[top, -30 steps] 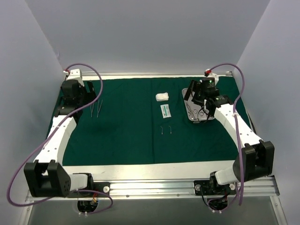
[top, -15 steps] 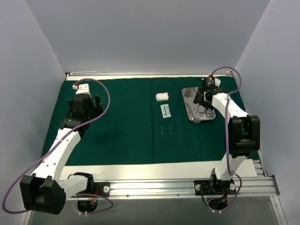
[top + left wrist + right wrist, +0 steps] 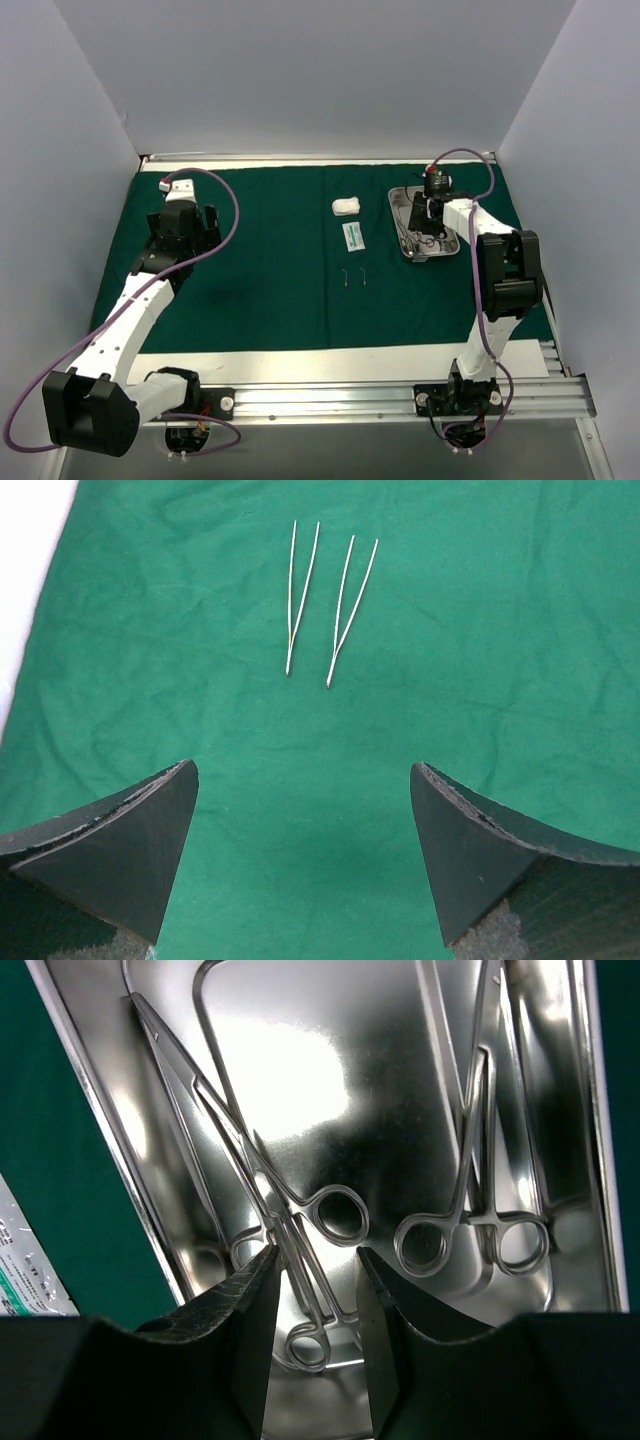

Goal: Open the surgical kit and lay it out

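Fingers [image 3: 240, 1330] of the right gripper [image 3: 315, 1260] stand close together on either side of the handle shank of a clamp [image 3: 250, 1150]. A sliver of gap shows on one side, so I cannot tell if they pinch it. A second ago this gripper hung spread above the tray [image 3: 330, 1090] with its elbow swung out to the right. Now the arm is folded in and the gripper is down inside the tray's near half. The left gripper [image 3: 305, 780] is spread wide and empty over the drape [image 3: 480, 630]. It has drawn back from the far left corner, and the two tweezers [image 3: 289, 655] lie side by side just ahead of it, apart from its fingers. The tray sits on the drape at far right and holds the straddled clamp and a second clamp [image 3: 468, 1160] to its right, ring handles toward the wrist camera. Outside it, laid on the drape near the middle, are the gauze [image 3: 346, 206], the packet [image 3: 353, 237] just nearer, and two thin metal pieces [image 3: 345, 277] nearer still.
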